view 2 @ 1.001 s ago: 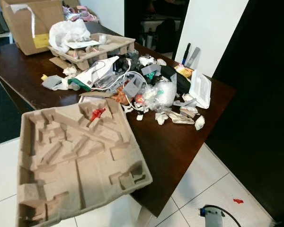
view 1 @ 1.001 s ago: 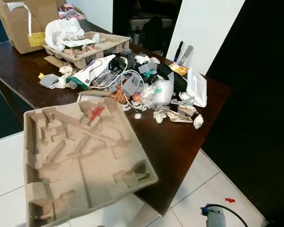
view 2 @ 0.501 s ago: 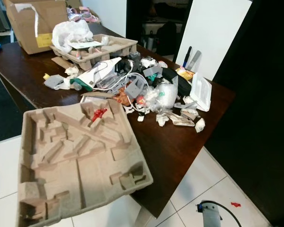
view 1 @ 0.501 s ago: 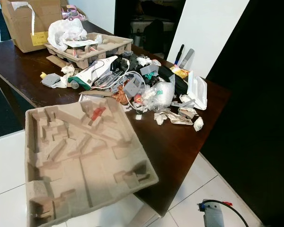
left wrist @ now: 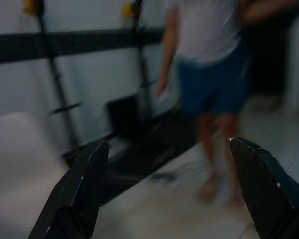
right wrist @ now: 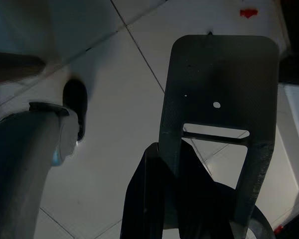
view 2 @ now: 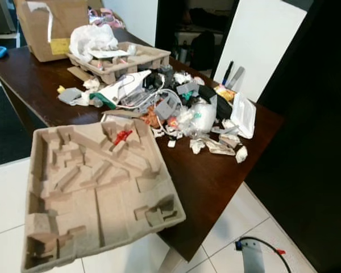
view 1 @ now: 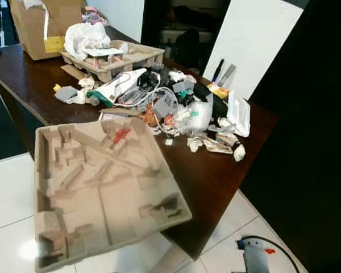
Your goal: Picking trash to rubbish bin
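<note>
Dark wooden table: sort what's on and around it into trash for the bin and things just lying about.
For the bin:
large moulded brown pulp tray overhanging the dark wooden table
small red scrap in that tray
crumpled white paper scraps
clear crumpled plastic bag

Lying about:
open brown cardboard box
white foam container
red bit on the white tiled floor

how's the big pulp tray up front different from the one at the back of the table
The front pulp tray is larger, tilted, overhangs the table edge and holds just a small red scrap. The back pulp tray is smaller, lies flat and carries a white plastic bag. Both are beige moulded packaging.
</note>
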